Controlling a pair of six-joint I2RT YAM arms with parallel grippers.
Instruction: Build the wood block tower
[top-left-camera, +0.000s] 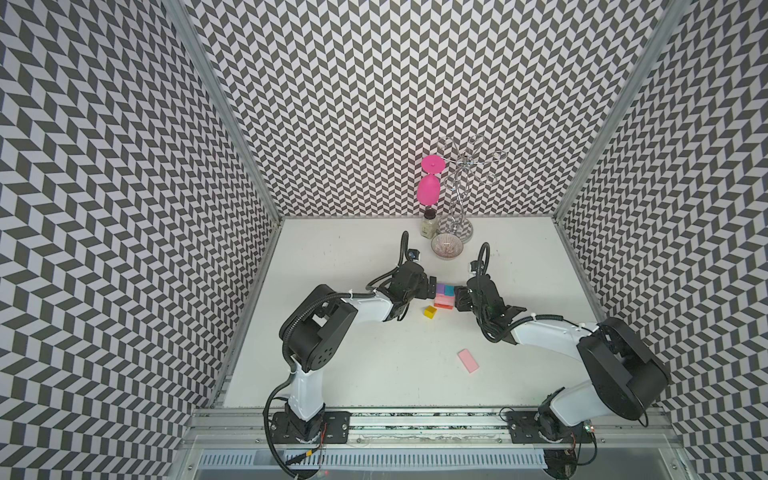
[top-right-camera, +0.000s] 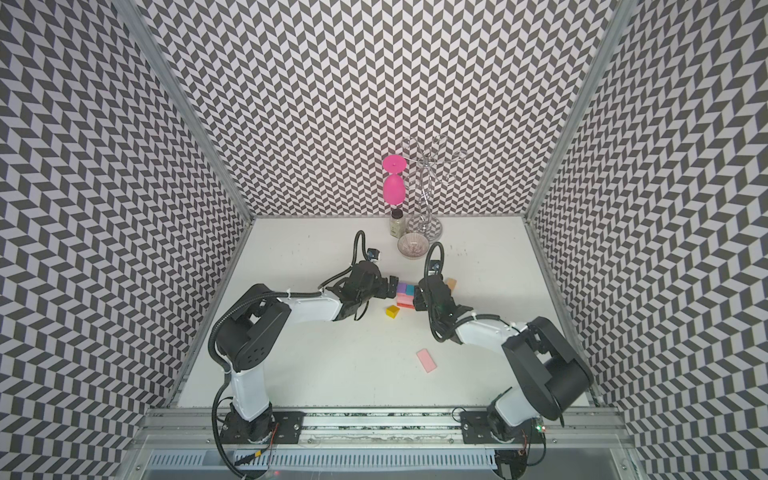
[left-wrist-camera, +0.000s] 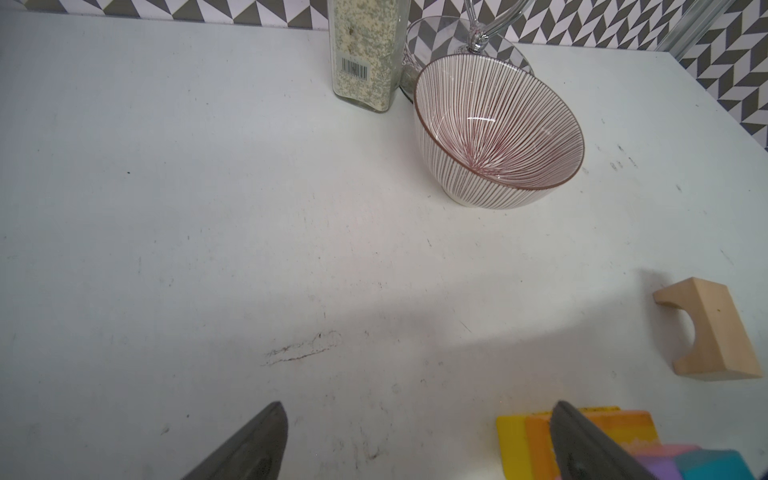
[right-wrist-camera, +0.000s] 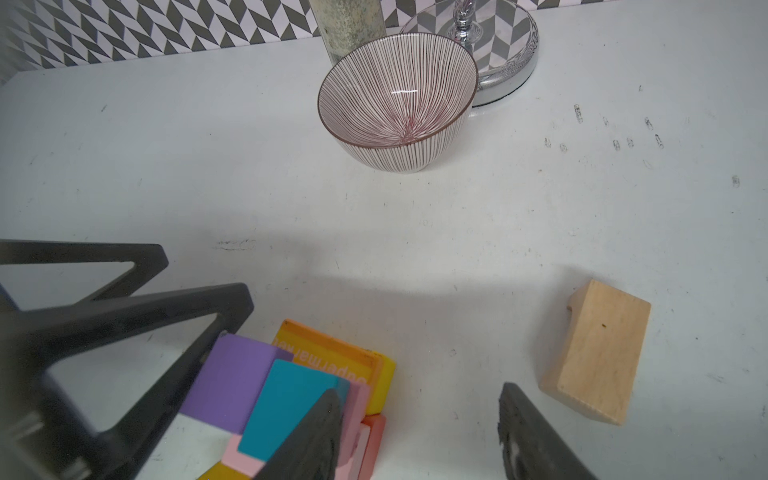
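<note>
1. The white table (top-left-camera: 332, 332) carries everything. The tower (top-left-camera: 444, 296) stands near its middle, between the two claws.
2. The left claw (left-wrist-camera: 419, 409) is spread wide and holds nothing. One of its fingers is close beside the tower's purple side.
3. The right claw (right-wrist-camera: 419, 390) stands part-way apart over bare table, with nothing between the jaws. One finger sits hard beside the tower's teal side. I cannot tell whether it touches.
4. The tower has a purple block (right-wrist-camera: 232, 374) and a teal block (right-wrist-camera: 286, 403) side by side on a pink layer. Orange, yellow and red pieces lie beneath.
5. A loose pink slab (top-left-camera: 468, 360) lies flat, well apart from the tower toward the front edge, on the right claw's side. Its long axis runs diagonal to that edge, so a pickup likely needs the right claw turned across the short width.
6. A wood arch (right-wrist-camera: 598, 353) lies near the right claw, on the side away from the tower.
7. A yellow block (top-left-camera: 430, 312) sits just in front of the tower, nearer the left claw.
</note>
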